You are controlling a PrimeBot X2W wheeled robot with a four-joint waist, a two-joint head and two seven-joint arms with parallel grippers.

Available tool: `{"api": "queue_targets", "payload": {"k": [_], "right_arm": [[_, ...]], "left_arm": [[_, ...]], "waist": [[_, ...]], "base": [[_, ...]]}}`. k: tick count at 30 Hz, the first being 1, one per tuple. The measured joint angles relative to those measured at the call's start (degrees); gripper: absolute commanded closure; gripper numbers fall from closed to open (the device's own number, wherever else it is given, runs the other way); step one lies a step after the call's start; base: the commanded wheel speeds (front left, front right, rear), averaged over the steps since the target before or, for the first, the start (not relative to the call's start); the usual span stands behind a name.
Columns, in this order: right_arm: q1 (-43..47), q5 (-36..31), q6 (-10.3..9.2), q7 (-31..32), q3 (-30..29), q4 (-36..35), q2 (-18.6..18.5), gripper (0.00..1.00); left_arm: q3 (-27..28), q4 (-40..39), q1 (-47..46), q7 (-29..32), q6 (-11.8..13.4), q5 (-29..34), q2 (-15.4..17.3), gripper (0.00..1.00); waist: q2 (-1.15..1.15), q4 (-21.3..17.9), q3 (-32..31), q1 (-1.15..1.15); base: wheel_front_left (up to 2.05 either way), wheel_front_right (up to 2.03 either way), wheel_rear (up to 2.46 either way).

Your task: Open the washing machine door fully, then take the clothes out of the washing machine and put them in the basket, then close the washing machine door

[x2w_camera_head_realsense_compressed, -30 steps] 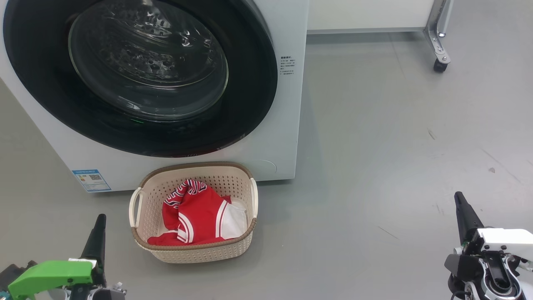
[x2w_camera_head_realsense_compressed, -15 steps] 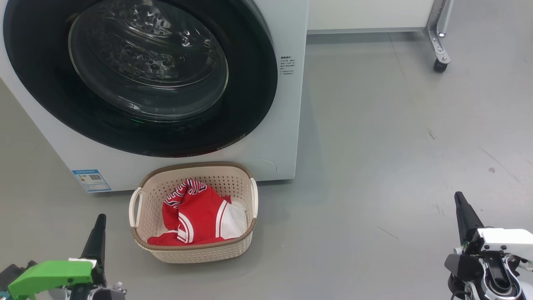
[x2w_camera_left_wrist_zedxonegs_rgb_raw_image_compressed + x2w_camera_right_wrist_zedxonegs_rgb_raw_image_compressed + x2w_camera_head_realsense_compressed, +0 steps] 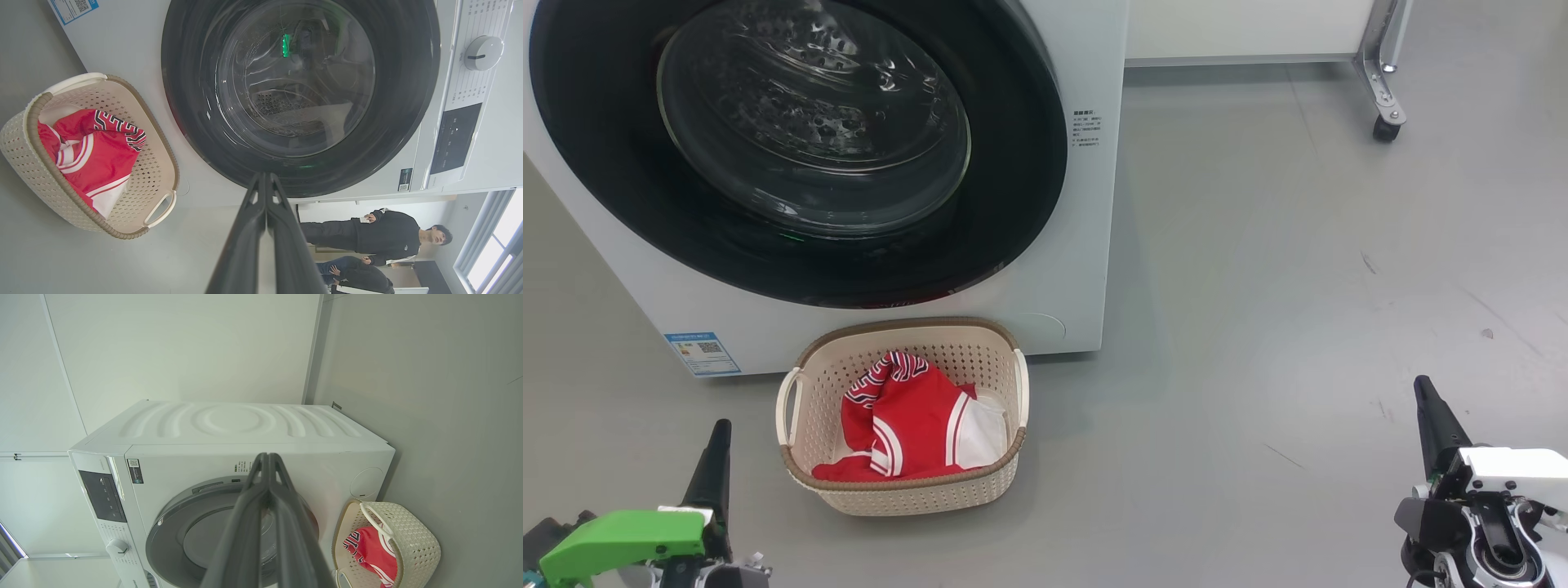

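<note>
The washing machine (image 3: 1086,245) stands at the upper left, and its black-rimmed washing machine door (image 3: 1013,163) lies flat against the front, shut. The cream basket (image 3: 907,490) sits on the floor just before it, with the red and white clothes (image 3: 907,425) heaped inside. My left gripper (image 3: 717,441) is shut and empty, low at the left of the basket and apart from it. My right gripper (image 3: 1425,396) is shut and empty, far off at the lower right. In the left wrist view the shut fingertips (image 3: 264,179) point at the door's (image 3: 408,102) rim, beside the basket (image 3: 159,163).
A castor (image 3: 1384,122) on a metal leg of white furniture stands on the grey floor at the back right. The machine's dial (image 3: 482,53) sits beside the door. Two people (image 3: 380,237) are past the machine's side in the left wrist view.
</note>
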Motion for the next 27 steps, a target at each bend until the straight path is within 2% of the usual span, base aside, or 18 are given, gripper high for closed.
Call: {"api": "queue_targets", "payload": {"k": [27], "right_arm": [[-0.01, 0.00, 0.01, 0.05, -0.08, 0.00, 0.03, 1.00]], "left_arm": [[0.12, 0.10, -0.01, 0.05, -0.01, 0.00, -0.04, 1.00]], "waist": [[0.00, 0.00, 0.00, 0.00]], "base": [[0.00, 0.00, 0.00]]}}
